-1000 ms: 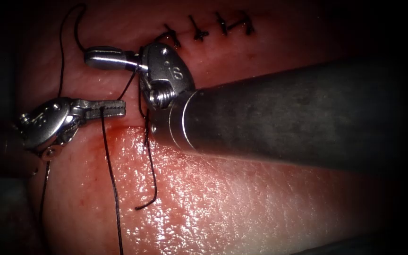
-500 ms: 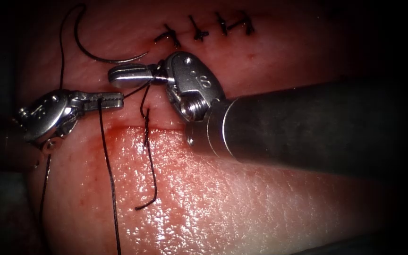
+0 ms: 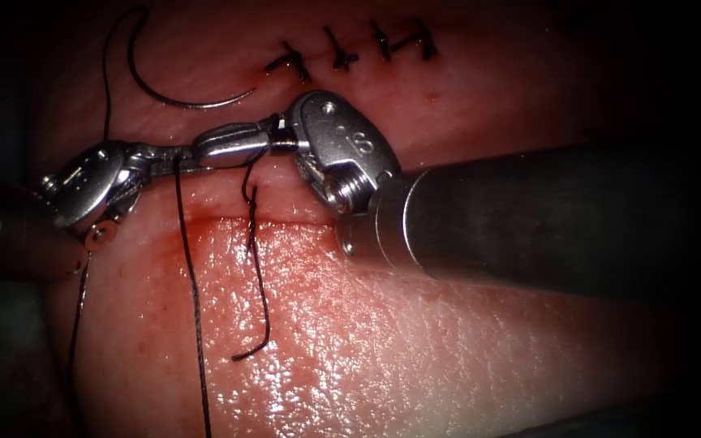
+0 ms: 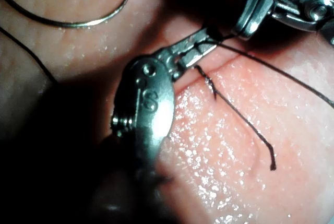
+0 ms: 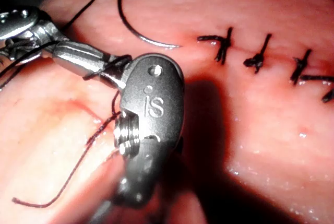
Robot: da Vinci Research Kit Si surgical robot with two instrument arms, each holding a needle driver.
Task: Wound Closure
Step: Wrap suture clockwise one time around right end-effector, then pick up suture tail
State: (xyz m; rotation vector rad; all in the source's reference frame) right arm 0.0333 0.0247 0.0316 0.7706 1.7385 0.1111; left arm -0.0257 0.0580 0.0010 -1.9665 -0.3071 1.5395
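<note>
The left tool [image 3: 176, 156] pinched the thread [image 3: 192, 284] tight in its jaws, just left of the open cut [image 3: 229, 212]. The right tool [image 3: 233, 146] had its jaws closed too, with thread looped around them, tip nearly touching the left tool. The needle [image 3: 174, 96] lay loose on top of the tissue [image 3: 383, 324], not in it, left of the stitches [image 3: 342, 53].

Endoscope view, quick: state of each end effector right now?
Left end effector: shut on the thread.
Right end effector: jaws together, thread looped around them; any grasp cannot be told.
Needle: lies free on the tissue.
</note>
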